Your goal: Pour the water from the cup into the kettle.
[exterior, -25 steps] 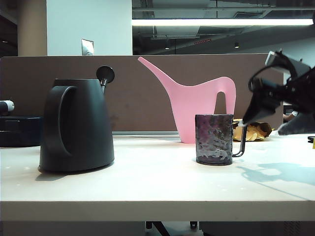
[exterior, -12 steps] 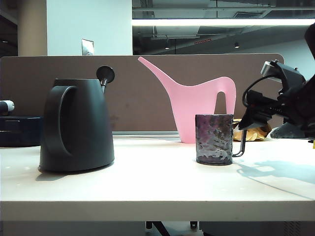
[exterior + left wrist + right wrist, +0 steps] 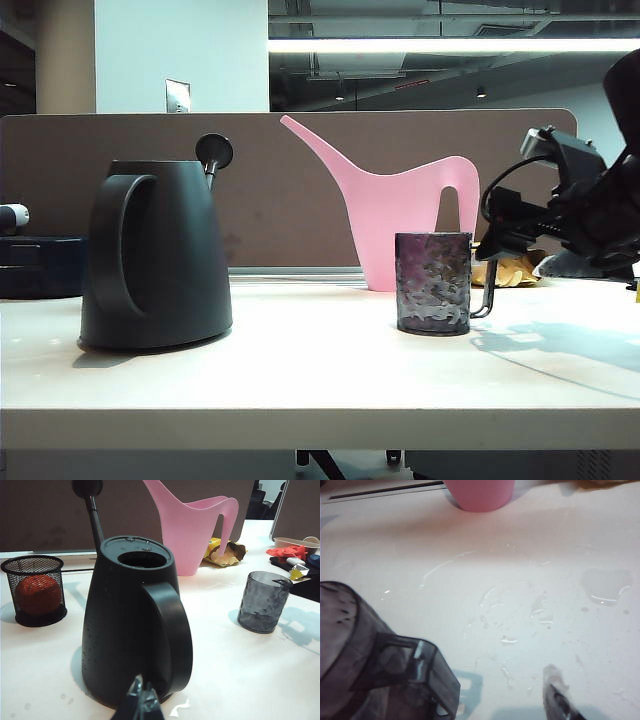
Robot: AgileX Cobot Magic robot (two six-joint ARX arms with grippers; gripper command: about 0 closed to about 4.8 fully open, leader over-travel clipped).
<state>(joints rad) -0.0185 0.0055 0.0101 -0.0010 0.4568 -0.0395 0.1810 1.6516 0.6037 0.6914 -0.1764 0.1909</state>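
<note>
Cup [image 3: 433,283] is being approached on the table [image 3: 300,370], right of the kettle [image 3: 155,258] and in front of the pink watering can [image 3: 400,215]. The right gripper [image 3: 492,243] is being brought closer and lower than a second ago, jaws spread, beside the handle; nothing is being held yet. The left gripper [image 3: 140,704] is being kept in front of the kettle, fingertips together.

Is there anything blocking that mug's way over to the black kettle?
Nothing visible does. Bare table lies between the cup and the kettle; the pink watering can stands behind. The open right hand sits beside the cup's handle.
</note>
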